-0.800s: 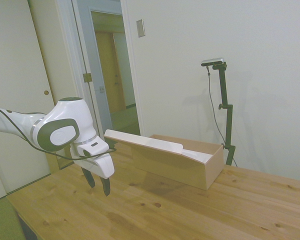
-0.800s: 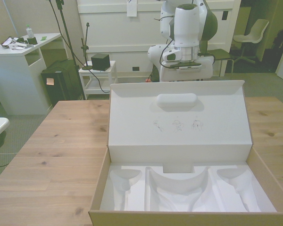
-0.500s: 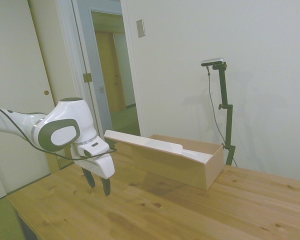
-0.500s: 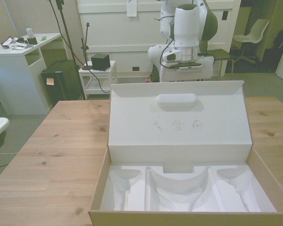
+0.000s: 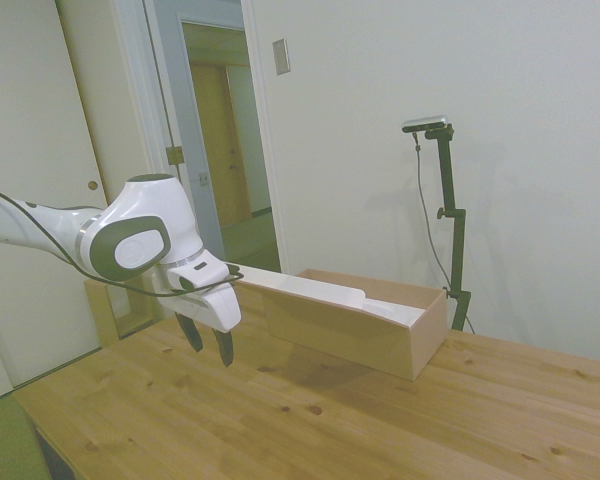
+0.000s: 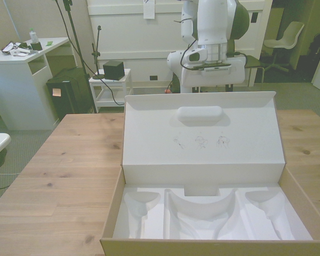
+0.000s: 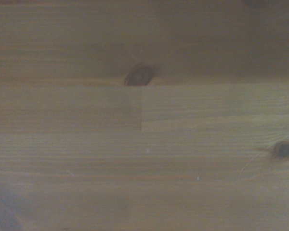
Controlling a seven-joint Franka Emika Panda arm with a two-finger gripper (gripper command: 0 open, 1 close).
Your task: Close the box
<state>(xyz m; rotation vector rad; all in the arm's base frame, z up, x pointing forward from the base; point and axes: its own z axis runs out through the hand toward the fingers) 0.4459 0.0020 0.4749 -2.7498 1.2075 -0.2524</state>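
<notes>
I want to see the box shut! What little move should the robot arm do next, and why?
Probably lift the gripper up under the lid. The box is open, its lid leans back over the table, and the gripper hangs just below the lid's free edge.

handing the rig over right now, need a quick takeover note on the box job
Gripper: empty, fingers fully open, pointing down above the wooden table, behind the lid's free edge.
Long tan cardboard box: open; its white-faced flap lid leans back toward the arm, white moulded insert exposed.
Done: nothing on the box yet; no contact.
Left: get behind the lid, push it over and down until shut.
</notes>
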